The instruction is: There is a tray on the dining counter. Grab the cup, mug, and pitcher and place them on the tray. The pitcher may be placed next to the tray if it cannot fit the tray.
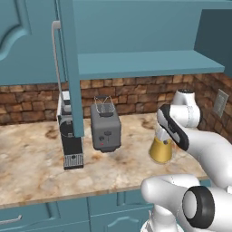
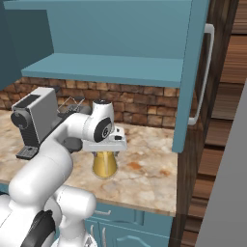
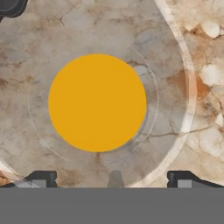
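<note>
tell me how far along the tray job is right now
Nothing looks done yet: the pitcher stands on the marble worktop beside the toaster and coffee machine. In hand: the open gripper is poised straight above the pitcher, looking down on its orange liquid, jaws wide and not gripping. Left: grasp the pitcher, carry it to the tray, then fetch the cup and mug.

arm (image 1: 213, 149): glossy white rounded segments
joints: dark grey rings and bands
gripper (image 3: 112, 178): two small dark finger tips
</note>
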